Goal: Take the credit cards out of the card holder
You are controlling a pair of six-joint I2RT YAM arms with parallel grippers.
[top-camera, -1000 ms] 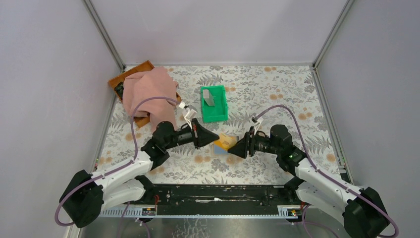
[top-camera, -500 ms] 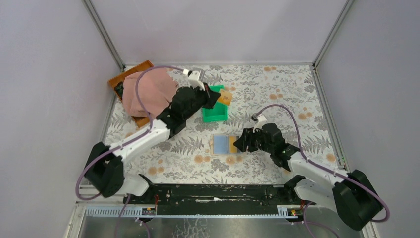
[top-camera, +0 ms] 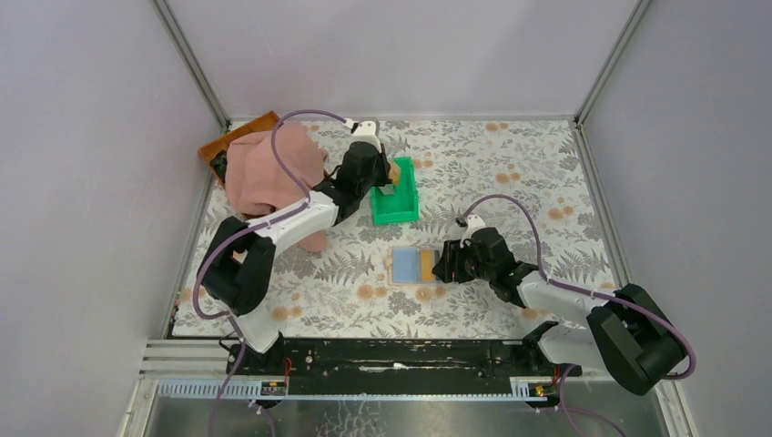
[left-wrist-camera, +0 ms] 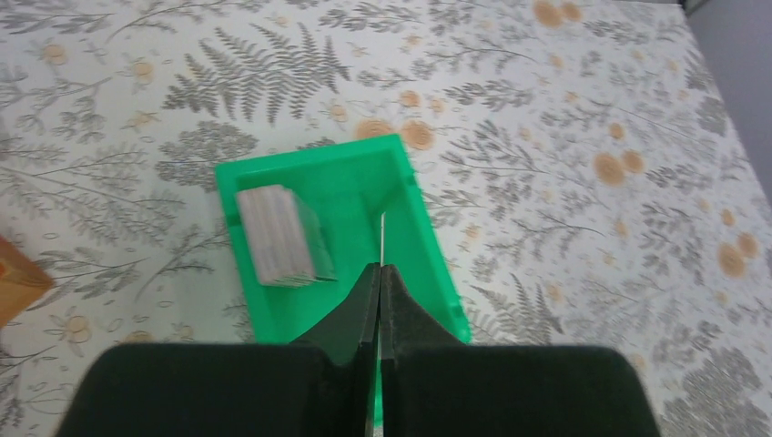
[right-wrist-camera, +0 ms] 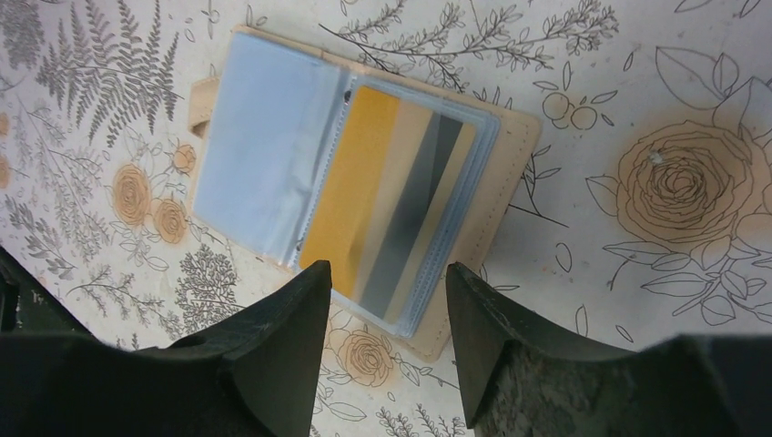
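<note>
Above the card holder (right-wrist-camera: 514,146), the right gripper (right-wrist-camera: 387,273) stands wide; the left gripper (left-wrist-camera: 380,269) pinches a thin card (left-wrist-camera: 382,237). Expect the yellow card (right-wrist-camera: 360,182) stiff and slick: grip its edge.

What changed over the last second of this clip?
The left gripper, shut on a card, carried it from the card holder to above the green bin. The right gripper, open, came down to the holder's right side; the holder lies flat, open. The bin, its grey cards and pink cloth stayed put.
</note>
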